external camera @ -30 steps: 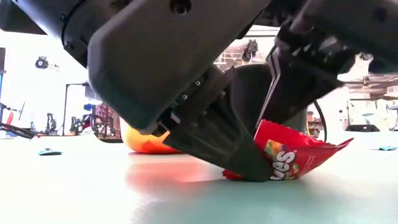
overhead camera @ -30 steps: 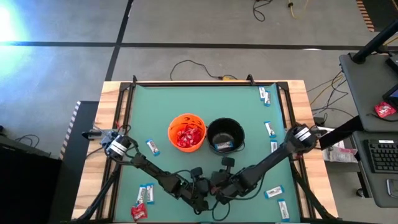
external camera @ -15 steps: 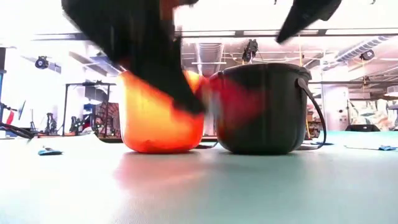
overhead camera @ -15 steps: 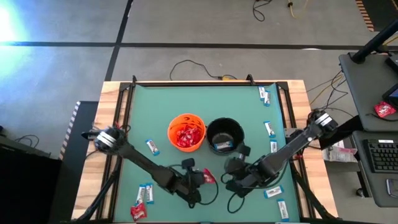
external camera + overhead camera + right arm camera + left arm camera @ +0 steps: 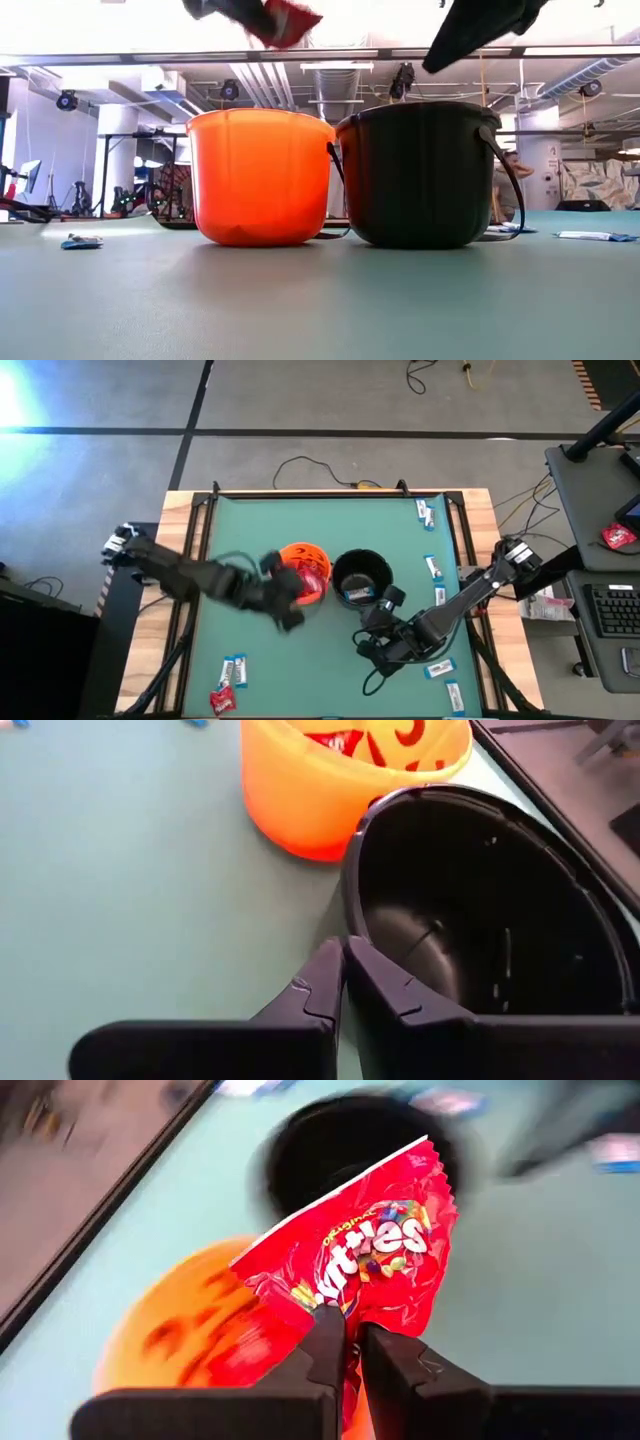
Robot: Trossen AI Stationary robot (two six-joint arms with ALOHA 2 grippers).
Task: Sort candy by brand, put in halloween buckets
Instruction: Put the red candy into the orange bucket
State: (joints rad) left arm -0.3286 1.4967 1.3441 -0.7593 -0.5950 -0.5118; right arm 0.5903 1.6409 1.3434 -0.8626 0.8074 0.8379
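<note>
Orange bucket (image 5: 301,572) holds red packets (image 5: 305,577) — left fingers (image 5: 325,1345) grip another (image 5: 365,1250); right fingers (image 5: 325,978) clenched.

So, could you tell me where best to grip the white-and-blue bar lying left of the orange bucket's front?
Across its narrow middle, from straight above: the white-and-blue bar lies flat on the mat, its long sides clear.

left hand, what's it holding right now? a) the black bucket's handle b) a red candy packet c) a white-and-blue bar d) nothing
b: in the left wrist view the left hand is shut on the edge of a red candy packet, carried above the orange bucket.
</note>
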